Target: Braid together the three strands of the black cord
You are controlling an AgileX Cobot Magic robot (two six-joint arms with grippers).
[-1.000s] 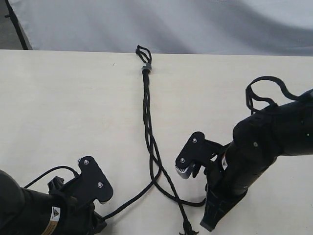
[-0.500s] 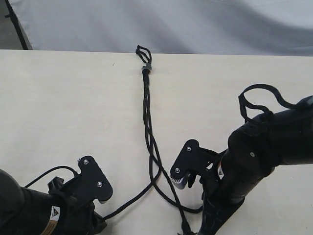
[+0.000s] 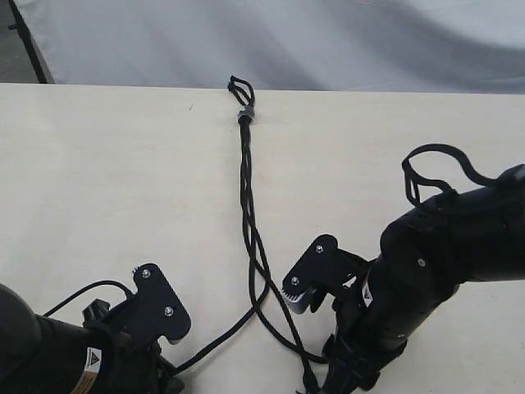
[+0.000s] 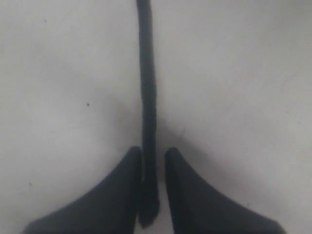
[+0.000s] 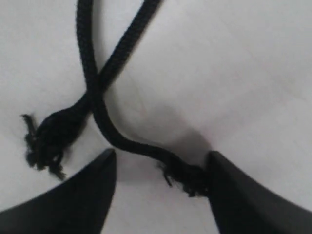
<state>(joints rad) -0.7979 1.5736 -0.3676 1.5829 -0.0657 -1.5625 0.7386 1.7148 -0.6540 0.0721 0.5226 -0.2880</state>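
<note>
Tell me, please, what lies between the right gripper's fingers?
In the right wrist view, one black strand ends in a frayed tip between the fingers of the open right gripper.

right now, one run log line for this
phase: braiding | left gripper: slightly open around one strand | right gripper: open around a frayed strand end | black cord: crossed below grey band

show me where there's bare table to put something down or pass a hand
Bare table lies left of the black cord, beyond the left arm, and right of it, between the far edge and the right arm. Crowded: the near edge, where the left claw and right claw meet the loose strands.
</note>
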